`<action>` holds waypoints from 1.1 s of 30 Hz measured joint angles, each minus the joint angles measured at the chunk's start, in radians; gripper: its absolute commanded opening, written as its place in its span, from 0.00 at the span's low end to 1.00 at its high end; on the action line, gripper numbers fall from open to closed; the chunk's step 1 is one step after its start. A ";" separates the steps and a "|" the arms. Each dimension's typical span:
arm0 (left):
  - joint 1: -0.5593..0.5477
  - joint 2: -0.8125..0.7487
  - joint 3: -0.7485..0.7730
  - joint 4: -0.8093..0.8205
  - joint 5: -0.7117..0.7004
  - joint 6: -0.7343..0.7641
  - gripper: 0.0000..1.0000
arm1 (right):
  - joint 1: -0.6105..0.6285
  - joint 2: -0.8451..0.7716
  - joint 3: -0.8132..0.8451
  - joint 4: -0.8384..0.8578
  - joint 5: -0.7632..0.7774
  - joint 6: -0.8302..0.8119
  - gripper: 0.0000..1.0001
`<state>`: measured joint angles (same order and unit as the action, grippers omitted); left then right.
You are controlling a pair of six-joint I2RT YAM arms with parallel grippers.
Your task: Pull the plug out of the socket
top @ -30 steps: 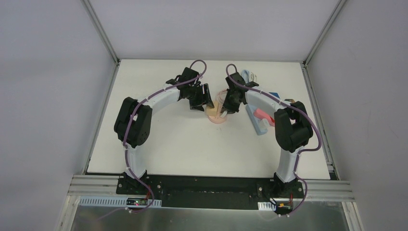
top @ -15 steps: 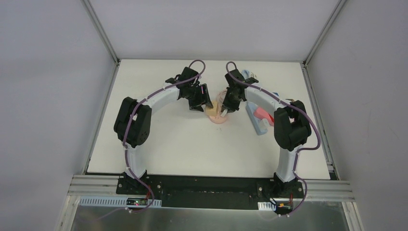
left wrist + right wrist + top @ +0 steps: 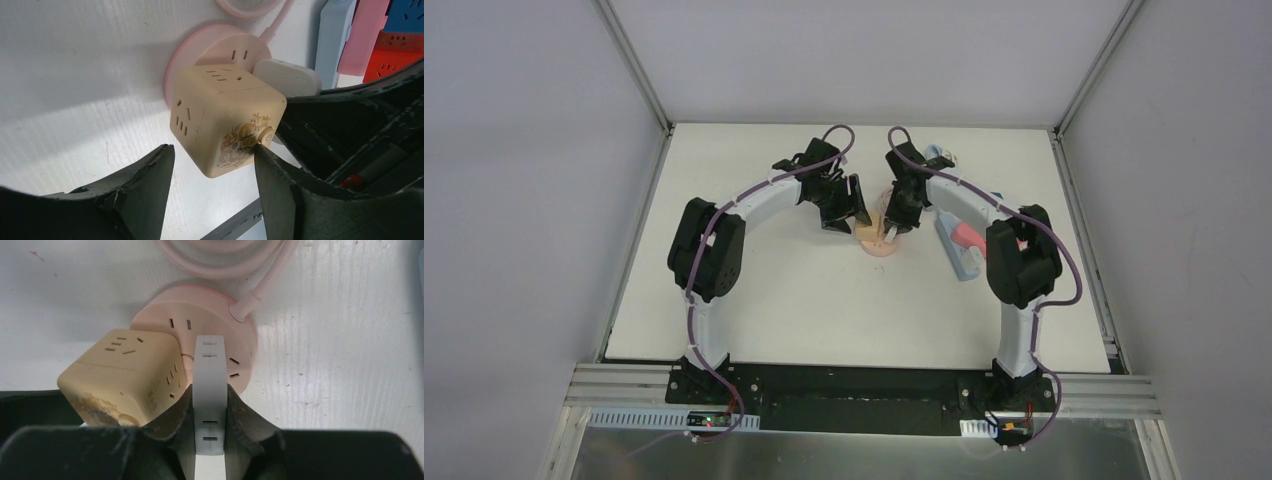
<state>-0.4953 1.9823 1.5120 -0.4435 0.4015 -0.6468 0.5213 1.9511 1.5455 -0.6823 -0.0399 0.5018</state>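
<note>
A round pink socket (image 3: pixel 200 310) lies flat on the white table (image 3: pixel 774 290). A flat white plug (image 3: pixel 210 365) stands in it, and my right gripper (image 3: pixel 210 395) is shut on the plug's two broad sides. A beige cube adapter (image 3: pixel 225 125) sits on the same socket (image 3: pixel 220 42), next to the white plug (image 3: pixel 287 77). My left gripper (image 3: pixel 214 152) is open and straddles the cube's lower corner; its right finger touches the cube's button face, while the left finger stands apart. From above, both grippers (image 3: pixel 849 215) (image 3: pixel 894 222) meet over the socket (image 3: pixel 879 247).
The socket's pink cord (image 3: pixel 240 260) coils just behind it. Blue (image 3: pixel 332 40), pink (image 3: pixel 362 35) and red (image 3: pixel 395 55) power strips lie to the right, close behind my right arm. The table's walls rise at the left, back and right.
Both wrists have stayed nearly still over the socket. The right gripper still clamps the white plug, and the left jaws stay about as wide around the cube.
</note>
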 measured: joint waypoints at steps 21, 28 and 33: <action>-0.030 0.017 0.038 -0.056 -0.029 0.003 0.55 | -0.006 0.037 0.079 -0.080 -0.032 0.010 0.00; -0.035 0.031 0.067 -0.082 -0.039 0.003 0.55 | -0.017 -0.071 0.108 -0.045 -0.105 0.061 0.00; -0.035 0.039 0.090 -0.111 -0.044 0.010 0.64 | -0.018 -0.072 0.127 -0.055 -0.074 0.066 0.00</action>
<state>-0.5308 2.0209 1.6024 -0.5545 0.3576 -0.6365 0.5037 1.8786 1.6730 -0.7368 -0.1139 0.5678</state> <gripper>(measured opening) 0.578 0.223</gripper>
